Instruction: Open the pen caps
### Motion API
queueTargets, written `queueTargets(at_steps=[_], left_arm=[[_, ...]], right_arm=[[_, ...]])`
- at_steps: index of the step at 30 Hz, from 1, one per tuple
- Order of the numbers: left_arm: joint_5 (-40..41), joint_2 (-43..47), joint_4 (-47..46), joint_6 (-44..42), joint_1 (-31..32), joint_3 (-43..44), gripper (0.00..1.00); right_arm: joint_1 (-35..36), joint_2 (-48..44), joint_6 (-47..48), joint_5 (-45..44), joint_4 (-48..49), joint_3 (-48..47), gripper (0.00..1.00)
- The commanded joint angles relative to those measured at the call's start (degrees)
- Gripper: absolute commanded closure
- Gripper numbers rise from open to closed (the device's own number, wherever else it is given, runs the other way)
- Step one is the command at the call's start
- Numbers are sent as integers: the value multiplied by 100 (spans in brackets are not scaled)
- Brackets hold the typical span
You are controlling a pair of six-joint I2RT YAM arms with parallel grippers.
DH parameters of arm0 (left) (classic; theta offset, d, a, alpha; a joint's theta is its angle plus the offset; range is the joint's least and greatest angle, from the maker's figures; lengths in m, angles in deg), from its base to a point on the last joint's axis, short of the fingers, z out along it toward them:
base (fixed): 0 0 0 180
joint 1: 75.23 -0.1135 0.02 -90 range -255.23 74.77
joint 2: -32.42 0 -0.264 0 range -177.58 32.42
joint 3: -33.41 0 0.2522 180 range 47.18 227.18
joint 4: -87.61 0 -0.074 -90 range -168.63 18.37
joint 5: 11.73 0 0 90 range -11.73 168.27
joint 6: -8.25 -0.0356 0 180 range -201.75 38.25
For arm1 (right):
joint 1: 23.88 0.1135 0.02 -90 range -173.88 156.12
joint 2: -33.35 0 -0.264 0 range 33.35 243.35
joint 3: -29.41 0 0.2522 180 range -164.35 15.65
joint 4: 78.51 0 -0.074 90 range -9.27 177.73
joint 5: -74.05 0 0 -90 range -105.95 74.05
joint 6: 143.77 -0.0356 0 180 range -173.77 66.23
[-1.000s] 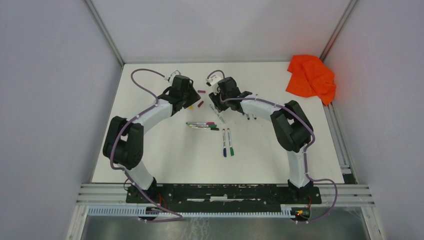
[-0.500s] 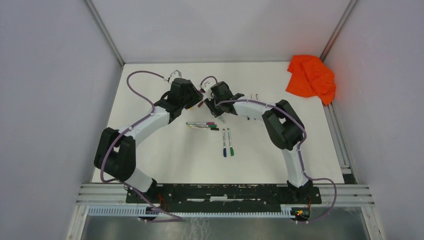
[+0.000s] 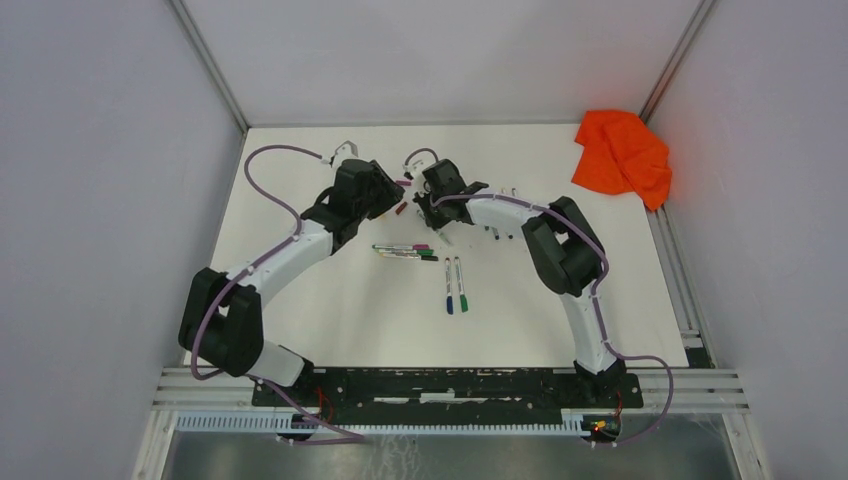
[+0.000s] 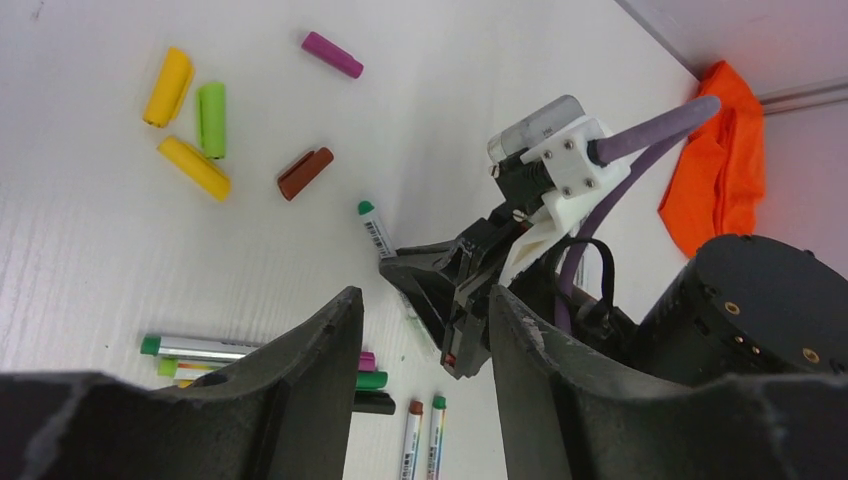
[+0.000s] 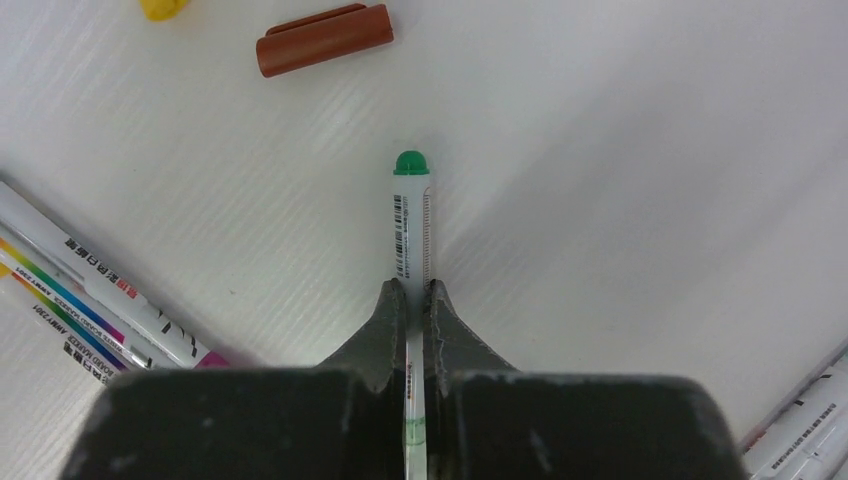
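Pinching a slim white plastic pen (image 5: 411, 225), its rounded green end at twelve o'clock, the right jaws look set for an uncapping; the left jaws stand spread and empty. Next, I judge, the left must grip its cap, unseen here, and pull straight. A smooth, stubby dark red cap (image 5: 323, 39), yellow cap (image 4: 168, 86) and magenta cap (image 4: 332, 54) lie loose on the matte white table (image 5: 650, 150).

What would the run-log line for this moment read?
right hand: shut on green-ended pen | left hand: open, empty | five loose caps: lying nearby
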Motion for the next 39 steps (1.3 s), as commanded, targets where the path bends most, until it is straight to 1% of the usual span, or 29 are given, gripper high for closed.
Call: queueTargets(at_steps=[1, 5, 10, 15, 18, 25, 30, 39], left_arm=[[-290, 247, -464, 95, 41, -165, 44], [-785, 279, -1083, -63, 78, -519, 44], [-1708, 178, -2043, -318, 156, -918, 44], [-2076, 66, -2600, -526, 381, -1111, 44], [-2058, -83, -2625, -659, 565, -1092, 44], [-1546, -390, -2604, -753, 970, -1104, 44], [-1350, -612, -2624, -740, 1123, -1003, 45], [-836, -689, -2702, -671, 1343, -932, 45]], right_arm=[[-132, 120, -267, 152, -192, -39, 100], [-270, -269, -467, 373, 363, 367, 100], [-471, -1096, -993, 936, 1611, 1270, 100], [-667, -1746, -1614, 1375, 2553, 1932, 100], [-704, -2056, -1899, 1454, 2912, 2216, 100], [-700, -2521, -2227, 1433, 3151, 2478, 100], [-700, -2781, -2454, 1505, 3424, 2775, 100], [-695, -3116, -2739, 1632, 3818, 3298, 100]])
